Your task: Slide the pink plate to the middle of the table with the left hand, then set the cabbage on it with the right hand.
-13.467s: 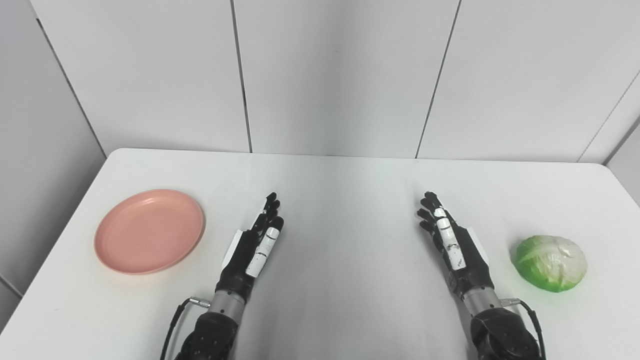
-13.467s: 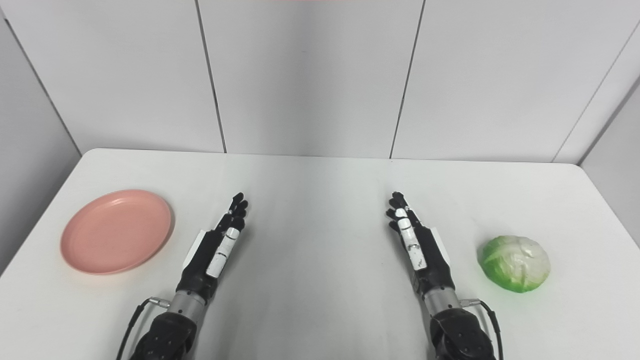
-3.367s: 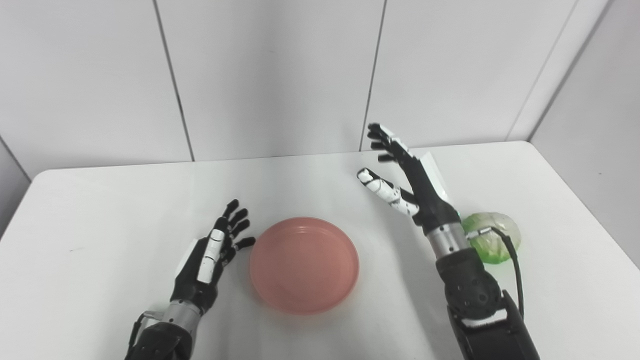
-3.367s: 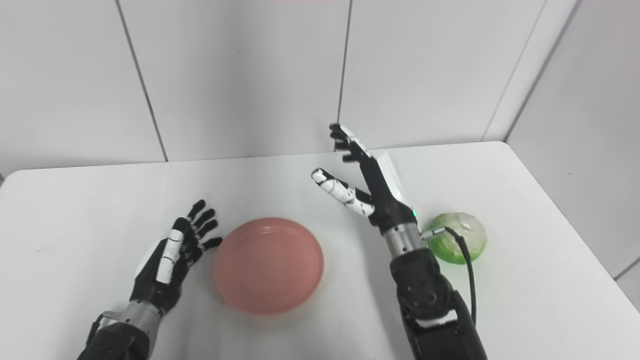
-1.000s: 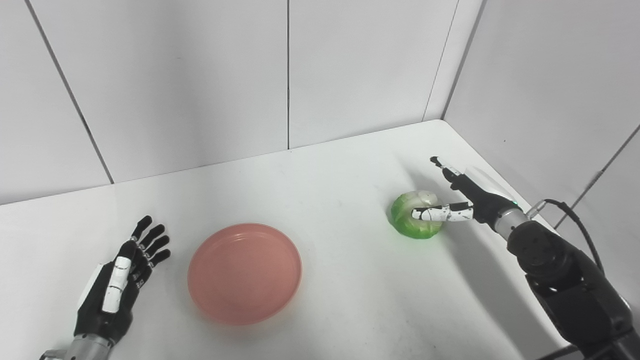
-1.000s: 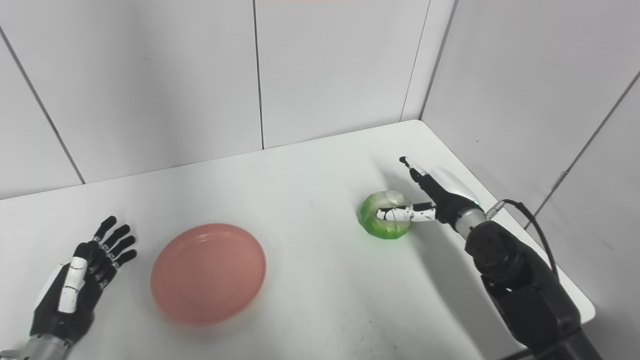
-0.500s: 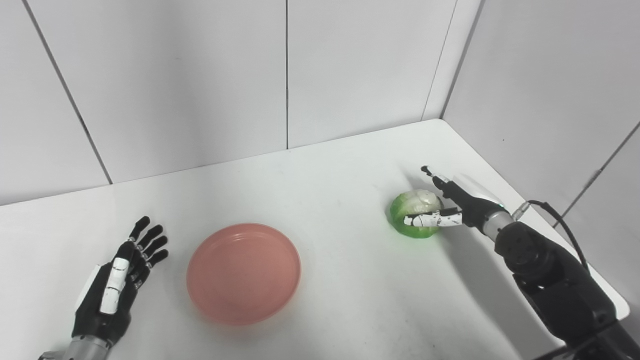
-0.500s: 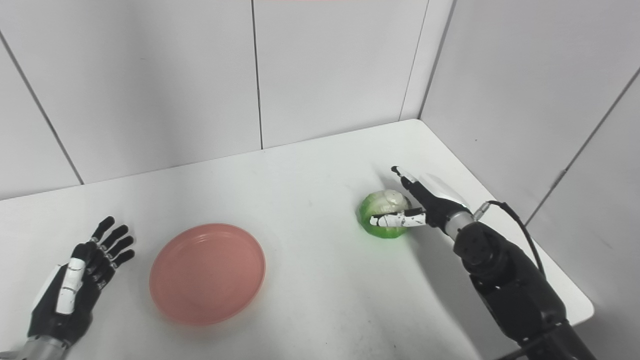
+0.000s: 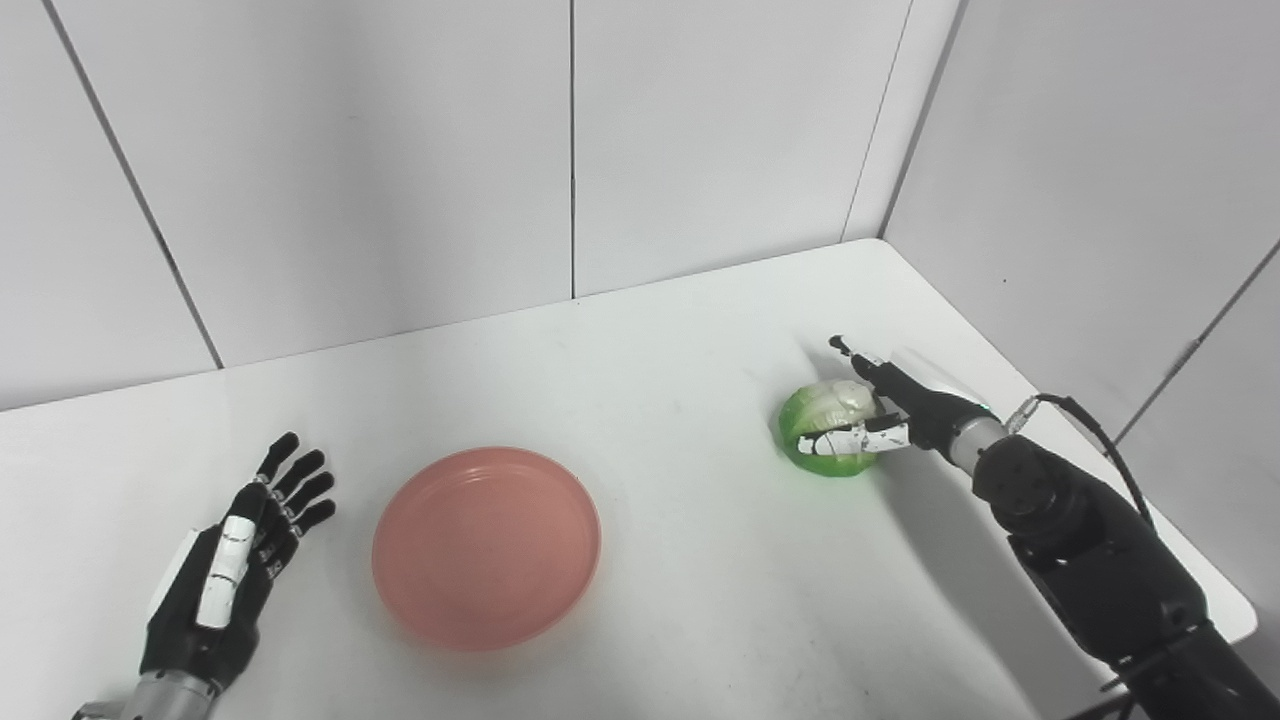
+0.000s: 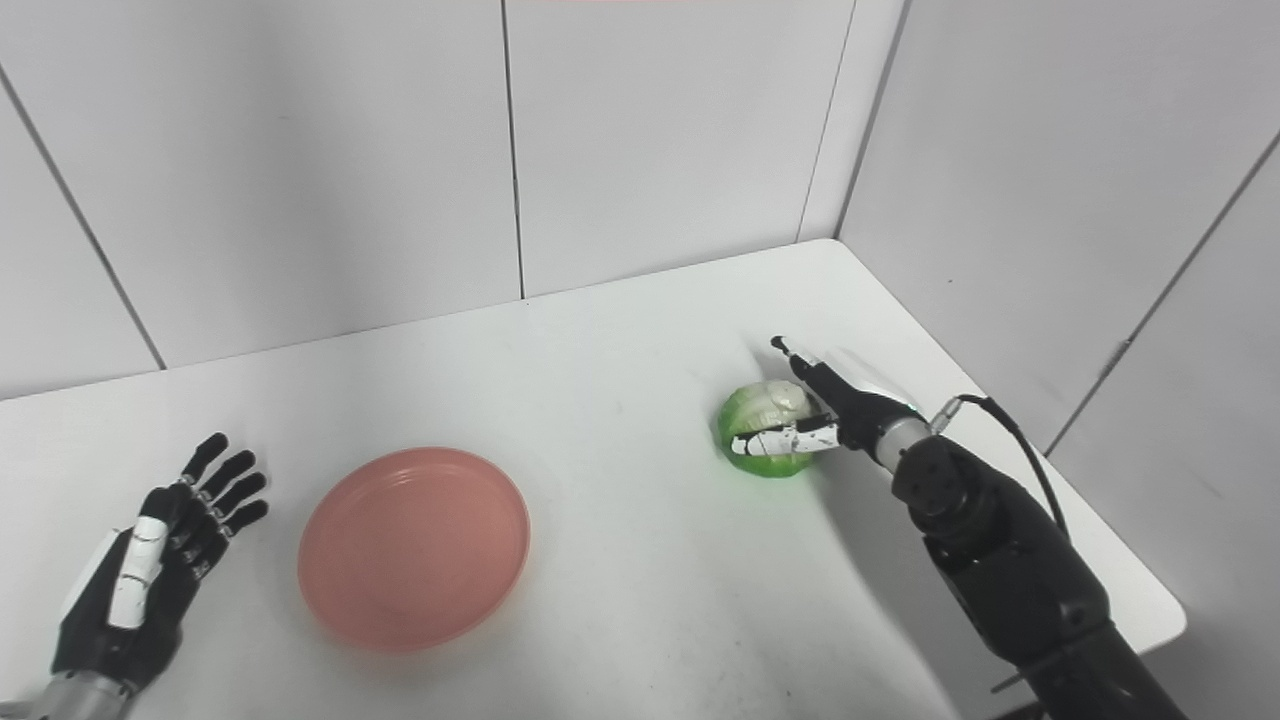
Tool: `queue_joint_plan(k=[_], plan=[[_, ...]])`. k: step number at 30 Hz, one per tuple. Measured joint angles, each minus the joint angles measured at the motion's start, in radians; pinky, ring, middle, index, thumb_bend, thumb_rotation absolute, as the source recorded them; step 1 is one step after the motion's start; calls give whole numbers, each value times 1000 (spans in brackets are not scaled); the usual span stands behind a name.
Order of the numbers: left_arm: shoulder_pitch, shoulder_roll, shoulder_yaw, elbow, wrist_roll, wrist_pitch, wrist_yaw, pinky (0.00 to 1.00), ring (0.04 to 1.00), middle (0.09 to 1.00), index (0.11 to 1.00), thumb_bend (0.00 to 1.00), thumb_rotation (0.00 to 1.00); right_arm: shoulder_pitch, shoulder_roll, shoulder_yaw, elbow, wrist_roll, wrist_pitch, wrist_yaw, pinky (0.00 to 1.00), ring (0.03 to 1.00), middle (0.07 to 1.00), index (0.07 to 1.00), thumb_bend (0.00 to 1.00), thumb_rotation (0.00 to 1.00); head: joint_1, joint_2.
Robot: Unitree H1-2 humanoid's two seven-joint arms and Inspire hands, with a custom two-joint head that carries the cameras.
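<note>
The right hand (image 9: 885, 415) cups the cabbage (image 9: 826, 432) on the table (image 9: 700, 330), thumb across its near face, fingers not visibly closed; the pink plate (image 9: 486, 547) lies well left, the open left hand (image 9: 225, 580) beyond.

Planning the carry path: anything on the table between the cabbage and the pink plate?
Nothing. Both eye views show bare white table between the cabbage and the pink plate.
</note>
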Motion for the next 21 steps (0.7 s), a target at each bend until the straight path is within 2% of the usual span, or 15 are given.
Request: queue_joint_plan(k=[6, 10, 11, 12, 13, 15, 21], plan=[[3, 1, 1, -13, 0, 7, 1, 903, 923, 939, 947, 785, 919, -8, 1, 0, 25, 31, -24, -7, 885, 920, 925, 915, 1000, 347, 3, 3], [3, 2, 0, -12, 0, 7, 1, 895, 918, 935, 944, 795, 921, -14, 1, 10, 25, 27, -24, -10, 826, 838, 826, 815, 1000, 197, 5, 5], [3, 2, 0, -12, 0, 7, 1, 892, 916, 933, 942, 795, 914, -17, 1, 14, 25, 22, -24, -14, 694, 701, 707, 706, 891, 64, 5, 5], [3, 2, 0, -11, 0, 7, 1, 891, 915, 933, 942, 795, 913, -20, 1, 16, 25, 19, -24, -15, 670, 677, 686, 686, 871, 41, 5, 5], [3, 2, 0, -11, 0, 7, 1, 893, 916, 933, 941, 797, 910, -23, 2, 18, 27, 16, -29, -19, 604, 600, 588, 591, 704, 20, 5, 5], [3, 2, 0, -11, 0, 7, 1, 898, 918, 933, 942, 798, 907, -25, 4, 18, 33, 10, -43, -43, 516, 511, 496, 513, 566, 4, 5, 5], [3, 2, 0, -13, 0, 8, 1, 902, 923, 938, 946, 799, 915, -24, 32, 15, 41, 9, -83, -85, 452, 463, 450, 504, 530, 0, 6, 6]])
